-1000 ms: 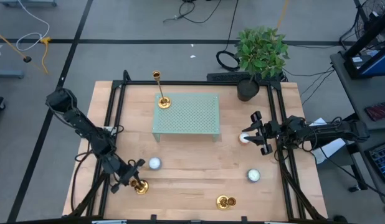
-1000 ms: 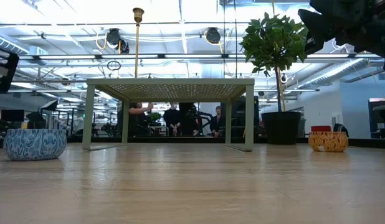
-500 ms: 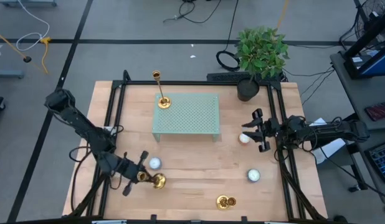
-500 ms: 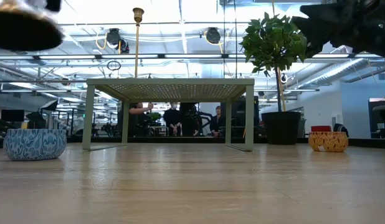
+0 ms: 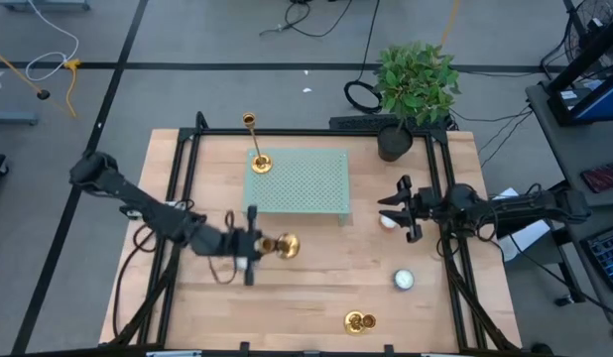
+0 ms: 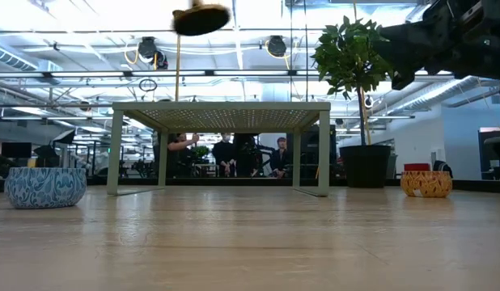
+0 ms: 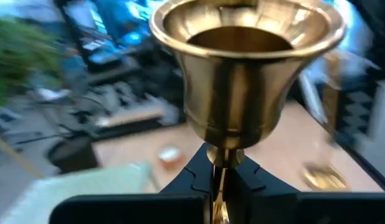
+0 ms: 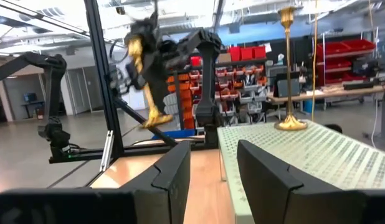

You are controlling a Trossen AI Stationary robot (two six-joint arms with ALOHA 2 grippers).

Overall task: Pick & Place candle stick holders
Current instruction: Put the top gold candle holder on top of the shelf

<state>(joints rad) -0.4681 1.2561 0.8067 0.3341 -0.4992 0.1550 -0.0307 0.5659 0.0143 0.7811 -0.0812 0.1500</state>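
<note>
My left gripper (image 5: 254, 245) is shut on a gold candlestick (image 5: 277, 245) held in the air over the table's middle left, just in front of the green perforated stand (image 5: 299, 183). Its flared base (image 6: 200, 18) shows high up in the low view. A second candlestick (image 5: 255, 147) stands upright by its base on the stand's far left corner. A third candlestick (image 5: 359, 321) stands upright on the table near the front edge. My right gripper (image 5: 398, 209) is open and empty at the right, above a small white and orange bowl (image 5: 388, 220). My left gripper pinches the candlestick's thin stem (image 7: 224, 157) between its two fingers (image 7: 199, 180), right below the cup at its top. The fingers come level from the table's left. The candlestick is lifted clear and is held roughly upright, base down.
A blue patterned bowl (image 5: 403, 281) sits on the table at the right front. Another blue bowl (image 6: 44, 187) shows in the low view. A potted plant (image 5: 416, 84) stands at the far right corner. A black frame (image 5: 183, 188) runs along the table's sides.
My left gripper has risen from the table's near left corner and gone toward the right and far edges with the candlestick. The candlestick is lifted clear of the table and is now held roughly upright, base down. My right gripper has shifted slightly toward the left.
</note>
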